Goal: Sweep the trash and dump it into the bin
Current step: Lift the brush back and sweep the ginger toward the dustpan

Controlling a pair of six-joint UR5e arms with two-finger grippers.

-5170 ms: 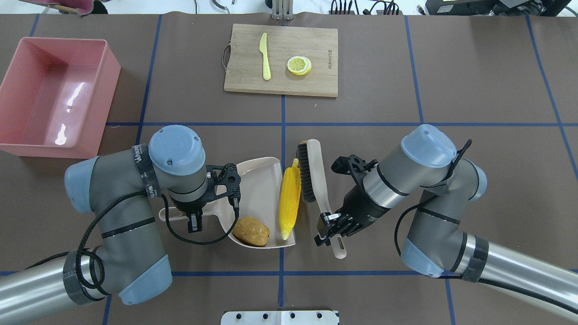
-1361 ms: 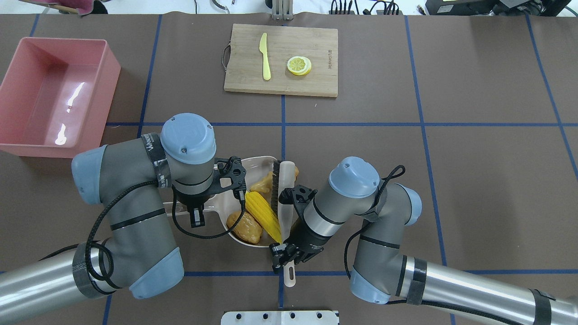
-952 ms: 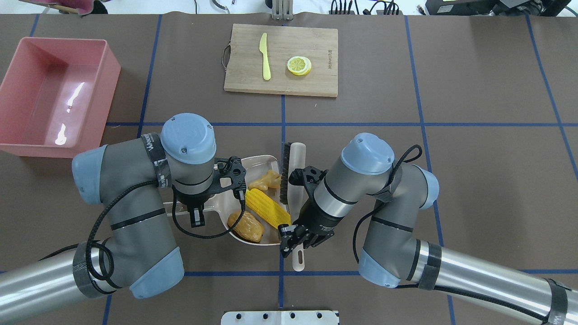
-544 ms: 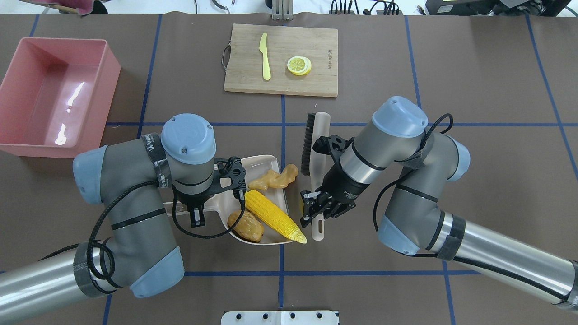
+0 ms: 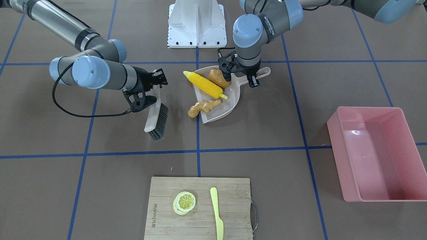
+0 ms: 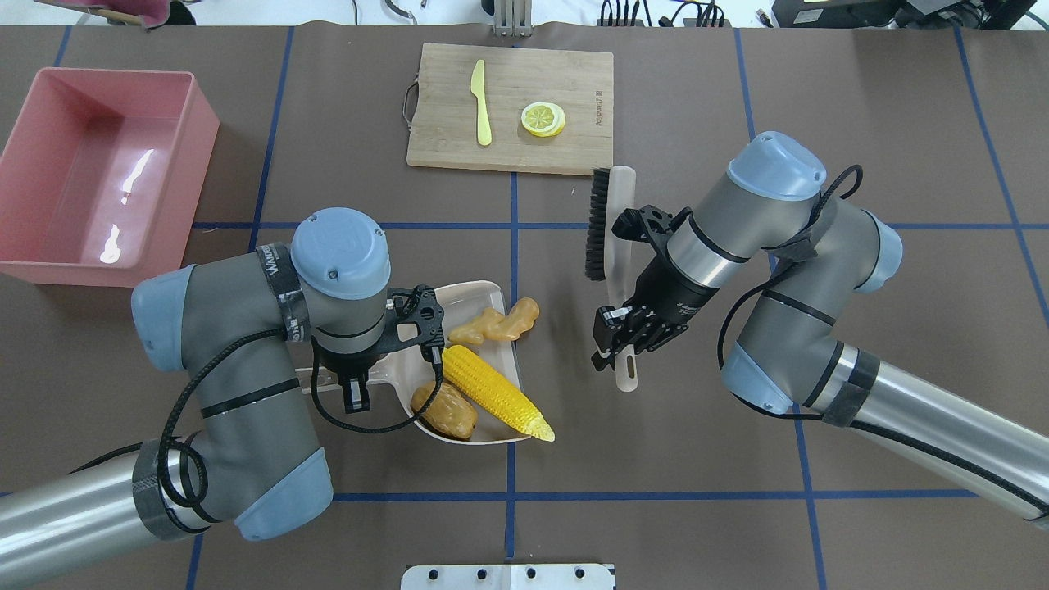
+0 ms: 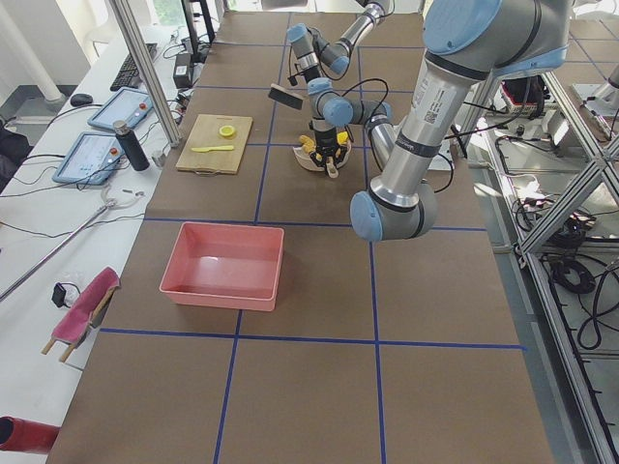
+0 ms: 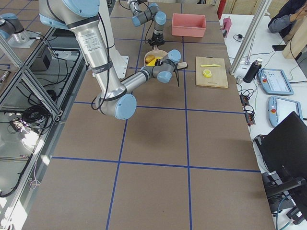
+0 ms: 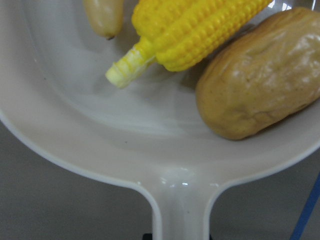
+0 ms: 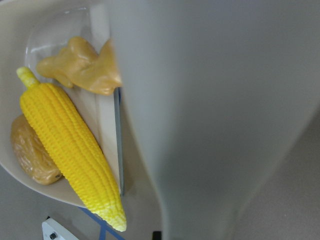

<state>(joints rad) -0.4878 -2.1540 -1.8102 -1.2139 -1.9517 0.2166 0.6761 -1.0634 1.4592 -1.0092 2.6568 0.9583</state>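
Observation:
The yellow corn cob [image 6: 492, 393] and the brown potato [image 6: 445, 410] lie in the beige dustpan [image 6: 467, 299]. The corn's tip sticks out over the pan's open edge. The tan ginger root [image 6: 496, 321] lies across the pan's lip, mostly in the pan. My left gripper [image 6: 351, 385] is shut on the dustpan's handle [image 9: 182, 210]. My right gripper [image 6: 627, 340] is shut on the handle of a brush [image 6: 610, 221] and holds it off to the right of the pan, bristles toward the pan. The pink bin [image 6: 201, 164] stands empty at the far left.
A wooden cutting board [image 6: 574, 82] at the back middle carries a yellow plastic knife [image 6: 481, 102] and a lemon slice [image 6: 542, 119]. A white base plate [image 6: 508, 576] sits at the near edge. The brush's far end reaches close to the board's front right corner.
The brush pushed the corn and ginger into the dustpan. My right gripper has since drawn it away, right and toward the cutting board. The left arm and dustpan barely moved.

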